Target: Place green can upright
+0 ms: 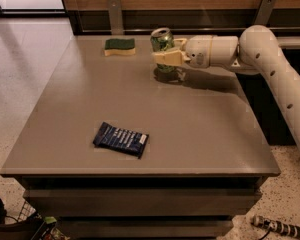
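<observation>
Office-like, perhaps: grey counter [190, 124], speckled floor [20, 84], jaws over counter's far side.

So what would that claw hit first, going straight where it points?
Probably the flat green-and-yellow sponge; the gripper, clamped on the dark green metal can, points toward it, though depth is unclear.

A green-and-yellow sponge [120, 46] lies at the grey table's [205, 129] far edge, left of the gripper [168, 52], and a dark blue snack packet [121, 139] lies toward the front.
</observation>
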Robot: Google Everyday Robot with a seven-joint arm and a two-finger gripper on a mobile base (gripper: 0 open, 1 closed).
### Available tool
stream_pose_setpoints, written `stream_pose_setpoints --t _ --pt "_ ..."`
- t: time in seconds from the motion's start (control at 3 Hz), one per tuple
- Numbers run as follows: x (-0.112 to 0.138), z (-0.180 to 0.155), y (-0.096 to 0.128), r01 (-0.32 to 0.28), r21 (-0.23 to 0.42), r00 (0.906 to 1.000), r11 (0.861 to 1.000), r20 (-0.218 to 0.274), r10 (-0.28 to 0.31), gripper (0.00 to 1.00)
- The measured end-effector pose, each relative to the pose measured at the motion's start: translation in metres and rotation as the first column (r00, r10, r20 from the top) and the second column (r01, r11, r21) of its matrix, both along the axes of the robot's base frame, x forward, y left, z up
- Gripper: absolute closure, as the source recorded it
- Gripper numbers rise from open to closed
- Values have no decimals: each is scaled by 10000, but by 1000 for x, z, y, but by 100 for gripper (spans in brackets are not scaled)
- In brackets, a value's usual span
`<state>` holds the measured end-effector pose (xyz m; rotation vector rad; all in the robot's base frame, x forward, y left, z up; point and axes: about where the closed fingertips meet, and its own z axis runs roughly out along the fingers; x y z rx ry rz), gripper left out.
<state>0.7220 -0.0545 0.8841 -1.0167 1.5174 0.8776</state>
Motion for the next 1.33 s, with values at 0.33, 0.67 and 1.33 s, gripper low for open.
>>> stream_pose_setpoints --t 0.33,0.67,1.33 --pt "-1 -13 -1 -99 421 9996 9991 -258 110 100" --pt "3 -31 -12 108 874 9978 9961 -655 -51 100" --pt "4 -27 -16 192 980 9970 9950 -765 -117 64"
